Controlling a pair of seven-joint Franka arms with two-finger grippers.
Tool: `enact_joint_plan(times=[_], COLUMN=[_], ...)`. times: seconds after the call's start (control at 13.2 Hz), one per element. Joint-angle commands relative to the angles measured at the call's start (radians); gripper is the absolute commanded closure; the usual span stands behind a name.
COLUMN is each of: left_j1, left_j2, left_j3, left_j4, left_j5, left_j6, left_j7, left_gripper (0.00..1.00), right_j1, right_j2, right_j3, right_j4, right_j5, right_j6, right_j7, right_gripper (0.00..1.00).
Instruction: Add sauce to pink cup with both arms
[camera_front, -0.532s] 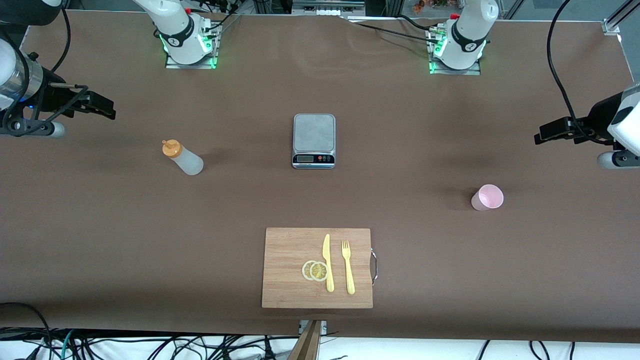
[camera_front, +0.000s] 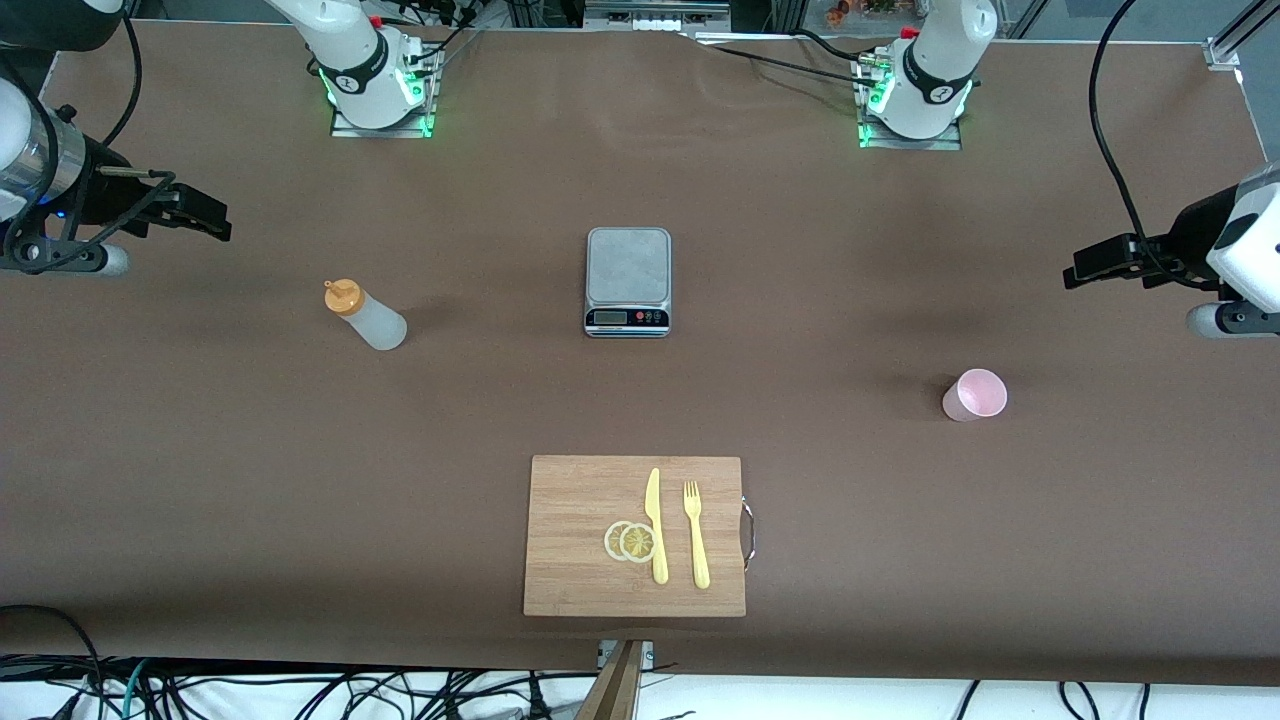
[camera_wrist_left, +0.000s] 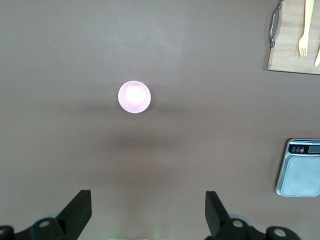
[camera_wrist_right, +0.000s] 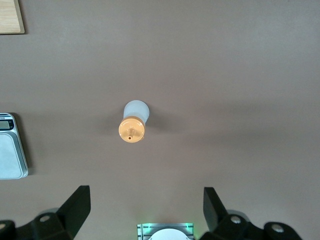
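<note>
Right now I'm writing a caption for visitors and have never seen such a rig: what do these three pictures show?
Two robot arms work at a brown table. One picture looks down from a high camera facing them; the others come from cameras on each wrist. The left end effector hangs open over the pink cup, the right end effector open over the sauce bottle. Neither holds anything. Between cup and bottle sits a kitchen scale; nearer the front camera, a cutting board carries a knife, a fork and lemon slices.
</note>
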Motion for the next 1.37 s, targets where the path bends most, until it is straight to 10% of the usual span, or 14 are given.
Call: enact_joint_plan(times=[0.0, 1.29], left_j1=[-0.007, -0.012], left_j2=[0.014, 0.024], left_j3=[-0.001, -0.003], left_j4=[0.035, 0.041], left_j5=[0.023, 0.05], left_j6=[-0.009, -0.025], left_j7=[-0.01, -0.011], left_gripper=[0.0, 0.0], right_j1=[0.0, -0.009], right_j2=[0.004, 0.017], right_j3=[0.002, -0.006], right_j4=[0.014, 0.017], right_j5=[0.011, 0.026], right_j6=[-0.001, 0.0], right_j7=[0.007, 0.001], right_gripper=[0.0, 0.0])
